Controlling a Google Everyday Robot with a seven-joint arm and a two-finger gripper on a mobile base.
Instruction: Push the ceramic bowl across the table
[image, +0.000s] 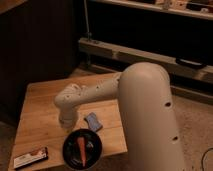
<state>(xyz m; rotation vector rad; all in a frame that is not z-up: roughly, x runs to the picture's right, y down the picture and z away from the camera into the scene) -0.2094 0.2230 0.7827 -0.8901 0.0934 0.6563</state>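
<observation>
1. In the camera view, the robot's white arm (130, 100) is reaching out from the lower right, its thick upper segment filling much of the right side and its forearm stretching left over the table (40, 110).
2. The arm's wrist is bending downward near the middle of the table, and the gripper (75, 131) is pointing down at the far rim of the ceramic bowl (81, 148). Whether it is touching the rim cannot be told.
3. The bowl is sitting near the table's front edge, a little right of centre. It is showing a glossy black surface, with an orange, elongated item (82, 148) lying inside it.
4. A small blue-grey folded cloth (93, 121) is lying just beside the bowl, on its far right side, close to the wrist.
5. A flat dark-and-white packet (30, 158) is resting at the table's front left corner, well apart from the bowl.
6. Behind the table, a dark wall and a long metal rail (150, 56) are running across the background, and the floor at the right is showing a speckled surface.
</observation>
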